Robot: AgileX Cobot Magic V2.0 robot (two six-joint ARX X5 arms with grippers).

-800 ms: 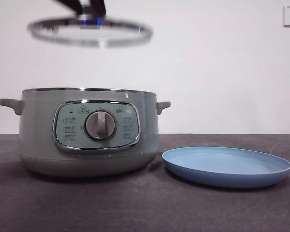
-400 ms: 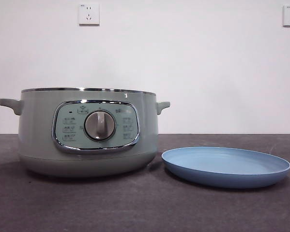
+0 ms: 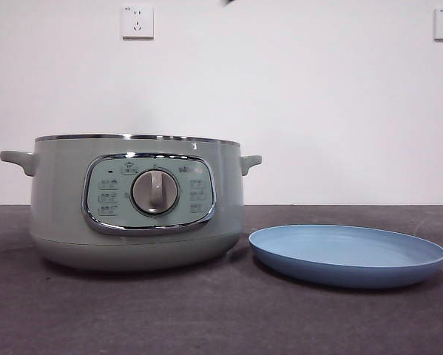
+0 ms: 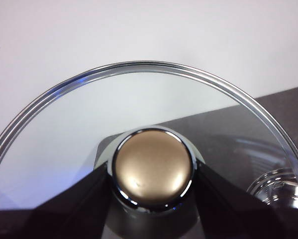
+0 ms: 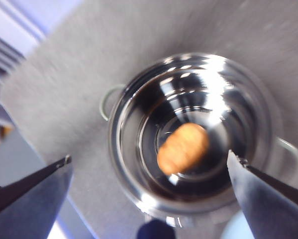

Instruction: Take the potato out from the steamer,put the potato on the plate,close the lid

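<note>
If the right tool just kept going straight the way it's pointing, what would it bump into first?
Most likely the potato, lying on the bottom of the open steamer. The right tool, jaws wide apart, looks down into it with nothing between; how far above is unclear.

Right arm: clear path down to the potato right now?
Probably yes. The right gripper, open, hangs above the open steamer; the potato lies uncovered, since the left gripper holds the lid.

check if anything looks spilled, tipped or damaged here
Nothing stands out. The steamer stands level, the plate lies flat beside it, and the potato rests intact inside. The lid is off only because the left pincer holds its knob.
</note>
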